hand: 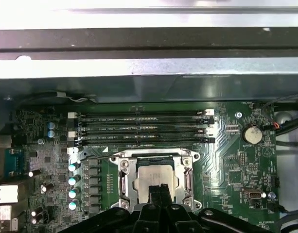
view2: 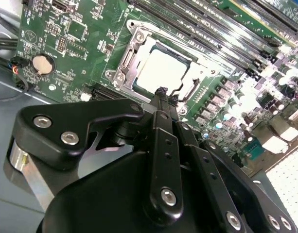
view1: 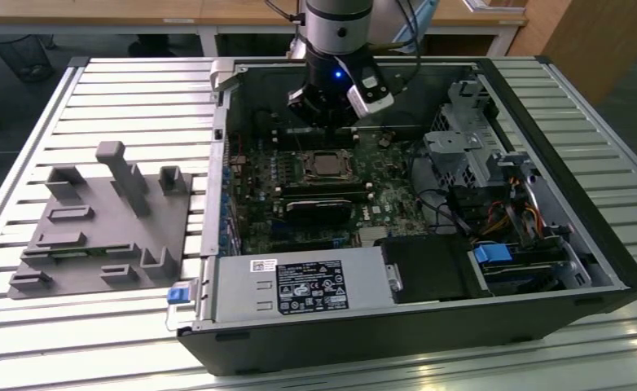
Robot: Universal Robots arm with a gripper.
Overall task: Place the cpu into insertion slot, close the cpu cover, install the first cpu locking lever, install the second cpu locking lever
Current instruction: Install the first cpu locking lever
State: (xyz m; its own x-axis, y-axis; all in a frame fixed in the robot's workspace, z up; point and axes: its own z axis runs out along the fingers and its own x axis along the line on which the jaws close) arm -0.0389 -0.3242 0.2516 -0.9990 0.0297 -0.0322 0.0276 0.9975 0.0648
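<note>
**A:** Exterior view first. There's an open computer case (view1: 406, 342) on the slatted worktop (view1: 133, 81), and a grey fixture (view1: 101, 220) on the exterior view's left, well apart from the case's insides.

**B:** What's crowding the inside?

**A:** A power supply (view1: 296, 287) runs along the lower edge, with cables and drive bays on the exterior view's right. The arm (view1: 338, 24) drops in from the upper middle of the frame. The tool (view1: 331, 122) hangs just above the cpu (view1: 324, 165).

**B:** Over to the second wrist view.

**A:** Green circuit board (view2: 76, 29), a coin battery (view2: 43, 63), and long black memory slots (view2: 212, 24) running beside the socket. The tool's (view2: 162, 92) black body blocks a good part of the board.

**B:** And its fingers?

**A:** Pressed together with no gap, and nothing clamped between them. The tips sit right at the edge of the insertion slot (view2: 127, 58). I can't tell whether they touch its metal.

**B:** The chip?

**A:** It's a dull silver square lying flat in the slot, with the metal frame around its edges.

**B:** First wrist view?

**A:** The memory slots (hand: 144, 127) lie between the case wall and the socket, and the coin battery (hand: 251, 134) is off to one side. The cpu (hand: 156, 174) sits seated inside the frame. The closed tool (hand: 158, 189) covers the chip's near edge.
</note>
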